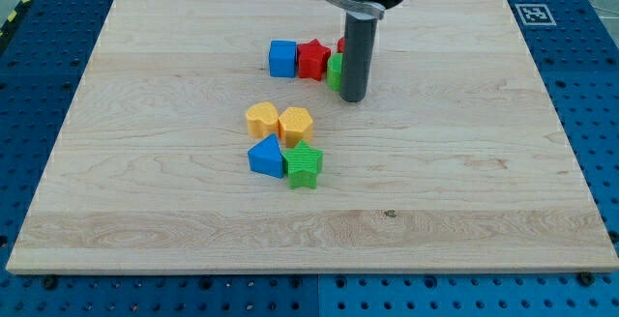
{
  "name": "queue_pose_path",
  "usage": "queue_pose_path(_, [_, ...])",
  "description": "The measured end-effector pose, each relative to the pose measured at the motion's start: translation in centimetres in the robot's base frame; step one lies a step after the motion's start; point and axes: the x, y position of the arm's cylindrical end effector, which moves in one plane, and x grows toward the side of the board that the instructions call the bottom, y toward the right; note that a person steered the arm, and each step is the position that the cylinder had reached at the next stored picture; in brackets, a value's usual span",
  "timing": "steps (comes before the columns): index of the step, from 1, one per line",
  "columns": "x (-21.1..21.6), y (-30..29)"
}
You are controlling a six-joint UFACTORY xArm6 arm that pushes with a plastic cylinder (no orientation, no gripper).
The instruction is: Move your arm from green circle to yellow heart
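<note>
My tip [352, 99] rests on the board just right of and in front of the green circle [334, 72], which is mostly hidden behind the rod; only a green sliver shows. The yellow heart [262, 120] lies lower and to the left, touching a yellow hexagon [296, 123] on its right. The tip is well apart from the heart, up and to the right of it.
A blue cube [282, 58] and a red star [312, 59] sit left of the green circle; a red block [341, 44] peeks out behind the rod. A blue block [265, 156] and a green star [304, 165] lie below the yellow pair. The wooden board [464, 182] sits on a blue perforated table.
</note>
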Motion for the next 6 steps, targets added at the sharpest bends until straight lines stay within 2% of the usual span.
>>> queue_pose_path(2, [2.7,-2.0])
queue_pose_path(5, [1.5,-14.8])
queue_pose_path(6, [4.3,-17.2])
